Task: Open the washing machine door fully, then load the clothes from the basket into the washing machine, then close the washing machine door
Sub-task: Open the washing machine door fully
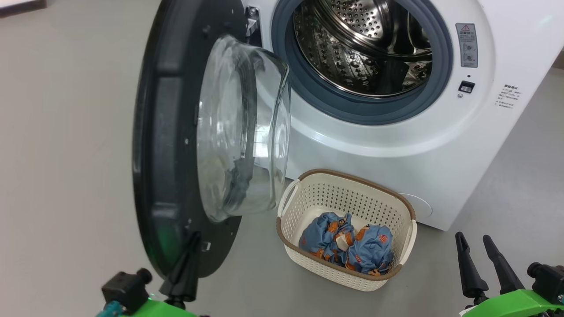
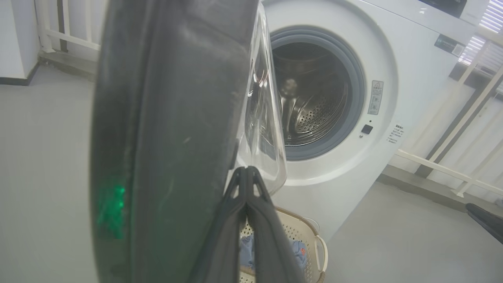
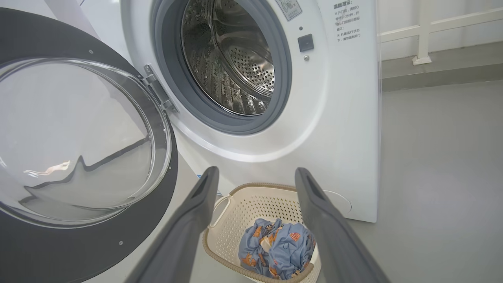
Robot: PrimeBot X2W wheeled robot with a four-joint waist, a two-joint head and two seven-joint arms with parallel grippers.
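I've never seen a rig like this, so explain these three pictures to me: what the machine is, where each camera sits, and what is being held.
It is a wheeled robot with two arms. One picture looks down from its head; the other two look along each wrist's fingers. The left gripper is shut, empty, by the lower rim of the open washing machine door. The right gripper is open, holding nothing. On the floor before the washing machine stands a cream basket with blue printed clothes inside.

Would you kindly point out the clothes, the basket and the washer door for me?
clothes [image 1: 346, 245], head view, middle of the bundle.
basket [image 1: 352, 196], head view, far perforated wall.
door [image 1: 167, 145], head view, black rim.
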